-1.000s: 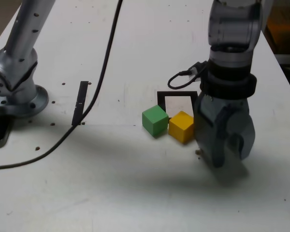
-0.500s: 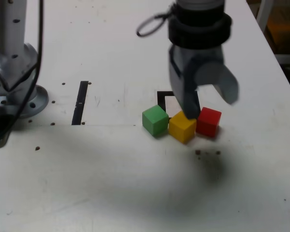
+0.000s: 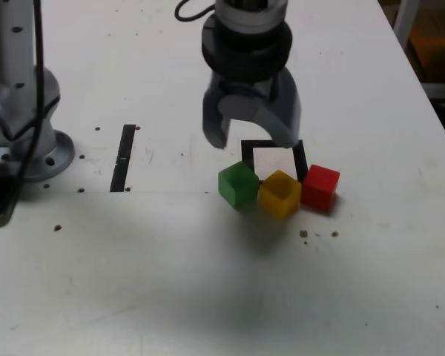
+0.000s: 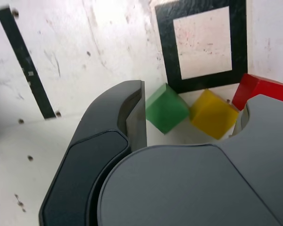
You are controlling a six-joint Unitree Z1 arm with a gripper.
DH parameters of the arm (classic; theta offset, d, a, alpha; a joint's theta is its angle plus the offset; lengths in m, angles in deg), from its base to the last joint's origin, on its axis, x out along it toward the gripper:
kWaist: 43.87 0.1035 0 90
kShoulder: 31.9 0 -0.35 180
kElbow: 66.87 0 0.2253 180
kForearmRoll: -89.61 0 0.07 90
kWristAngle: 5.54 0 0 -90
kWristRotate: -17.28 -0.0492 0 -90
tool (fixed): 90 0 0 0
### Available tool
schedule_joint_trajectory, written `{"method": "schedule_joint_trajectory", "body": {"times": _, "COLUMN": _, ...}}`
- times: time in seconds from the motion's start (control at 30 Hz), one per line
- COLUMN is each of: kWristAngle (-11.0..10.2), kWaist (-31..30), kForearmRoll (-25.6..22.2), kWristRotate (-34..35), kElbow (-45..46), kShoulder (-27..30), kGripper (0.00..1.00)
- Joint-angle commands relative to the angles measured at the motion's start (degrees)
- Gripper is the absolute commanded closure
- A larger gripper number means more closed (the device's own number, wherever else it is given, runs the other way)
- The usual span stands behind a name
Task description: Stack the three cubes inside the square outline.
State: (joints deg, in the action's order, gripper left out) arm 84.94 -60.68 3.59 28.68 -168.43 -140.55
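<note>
I am holding my grey claw (image 3: pixel 251 137) above the white table (image 3: pixel 170 282), in the upper middle of the exterior view, with its jaws standing wide apart and nothing between them. Below it, the square outline of black tape with a white centre (image 3: pixel 273 157) is lying empty. The three small solid cubes are sitting in a row along its lower edge: the green cube (image 3: pixel 238 184) at the outline's lower left corner, the yellow cube (image 3: pixel 279 193) in the middle and touching it, and the red cube (image 3: pixel 320 187) at the exterior view's right. None is inside the outline yet. I am judging them light, stiff and smooth (probably painted wood or plastic). I should take one by two opposite flat sides, not by its corners, because the green and yellow ones are sitting turned.
</note>
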Motion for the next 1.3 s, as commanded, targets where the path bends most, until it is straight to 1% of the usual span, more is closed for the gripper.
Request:
{"method": "schedule_joint_trajectory", "body": {"times": 0.0, "kWristAngle": -0.9, "kWaist": -0.2, "kForearmRoll": 0.4, "kWristRotate": -1.3, "kElbow": 0.1, "kShoulder": 0.5, "kGripper": 0.21}}
{"method": "schedule_joint_trajectory", "body": {"times": 0.1, "kWristAngle": -2.4, "kWaist": -0.2, "kForearmRoll": 0.8, "kWristRotate": -4.1, "kElbow": -1.0, "kShoulder": 0.5, "kGripper": 0.21}}
{"method": "schedule_joint_trajectory", "body": {"times": 0.17, "kWristAngle": -3.0, "kWaist": -0.2, "kForearmRoll": 0.8, "kWristRotate": -5.6, "kElbow": -2.3, "kShoulder": 0.3, "kGripper": 0.21}}
{"method": "schedule_joint_trajectory", "body": {"times": 0.33, "kWristAngle": -3.5, "kWaist": 0.2, "kForearmRoll": -0.6, "kWristRotate": -8.8, "kElbow": -7.6, "kShoulder": -1.7, "kGripper": 0.21}}
{"method": "schedule_joint_trajectory", "body": {"times": 0.47, "kWristAngle": -3.3, "kWaist": 0.9, "kForearmRoll": -3.0, "kWristRotate": -11.1, "kElbow": -12.4, "kShoulder": -4.9, "kGripper": 0.21}}
{"method": "schedule_joint_trajectory", "body": {"times": 0.6, "kWristAngle": -2.6, "kWaist": 1.7, "kForearmRoll": -4.1, "kWristRotate": -12.8, "kElbow": -15.4, "kShoulder": -8.2, "kGripper": 0.21}}
{"method": "schedule_joint_trajectory", "body": {"times": 0.83, "kWristAngle": -1.0, "kWaist": 3.4, "kForearmRoll": -3.9, "kWristRotate": -15.6, "kElbow": -19.2, "kShoulder": -14.0, "kGripper": 0.21}}
{"method": "schedule_joint_trajectory", "body": {"times": 1.07, "kWristAngle": -0.2, "kWaist": 4.4, "kForearmRoll": -4.2, "kWristRotate": -16.9, "kElbow": -22.7, "kShoulder": -17.6, "kGripper": 0.21}}
{"method": "schedule_joint_trajectory", "body": {"times": 1.27, "kWristAngle": -0.1, "kWaist": 5.4, "kForearmRoll": -4.2, "kWristRotate": -17.3, "kElbow": -23.2, "kShoulder": -19.7, "kGripper": 0.21}}
